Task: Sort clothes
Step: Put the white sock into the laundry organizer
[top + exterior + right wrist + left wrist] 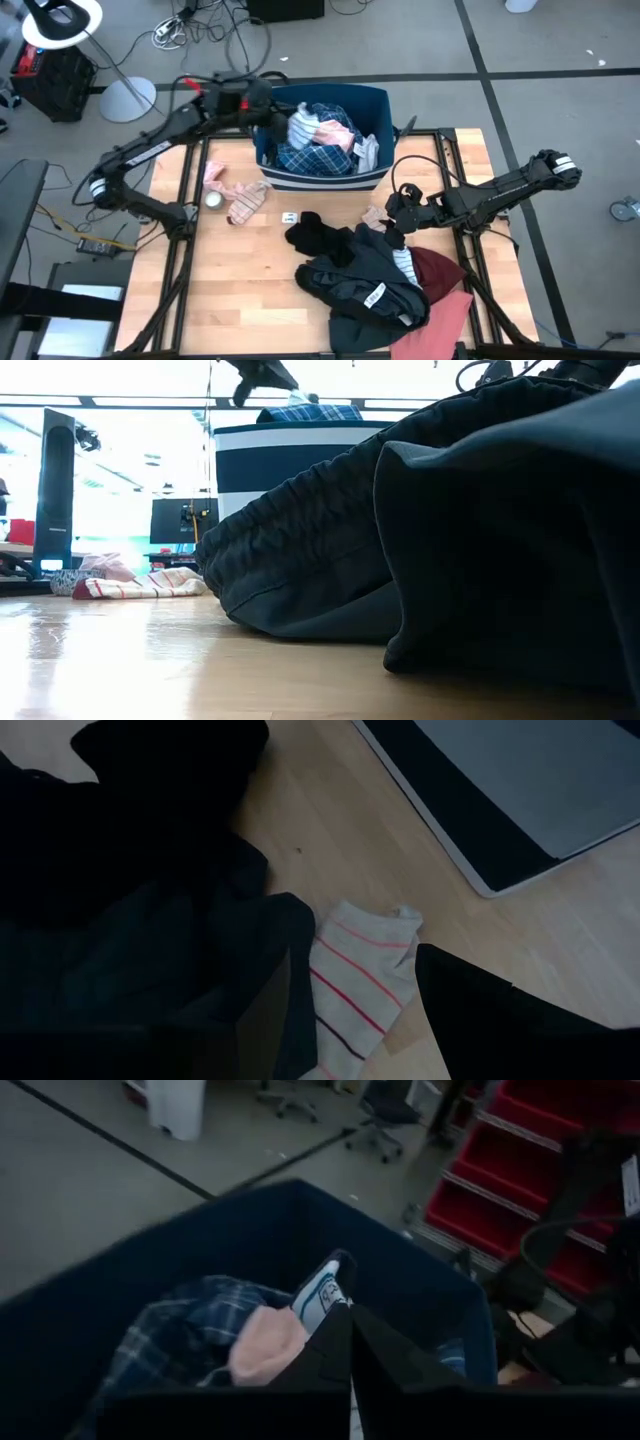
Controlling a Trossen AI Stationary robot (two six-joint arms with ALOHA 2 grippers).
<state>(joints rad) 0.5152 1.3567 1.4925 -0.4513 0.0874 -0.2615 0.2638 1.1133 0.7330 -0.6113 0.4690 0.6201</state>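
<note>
The navy bin (372, 105) stands at the table's far edge, holding blue plaid (305, 158), pink (265, 1345) and white (322, 1288) clothes. My left gripper (266, 117) hovers shut over the bin's left side with a white-and-blue striped cloth between its fingers (350, 1315). My right gripper (390, 220) stands open above a striped sock (362, 975) that lies flat on the table, one finger on either side of it. Beside the sock lies a pile of black (315, 236), dark grey (355, 285), maroon (440, 268) and salmon pink (448, 315) clothes.
Pink and striped pieces (235, 195) lie on the table's left part, next to a small round white object (213, 199) and a small white tag (289, 217). Dark frame rails (448, 150) run along the table's sides. Bare wood shows at the near left (240, 290).
</note>
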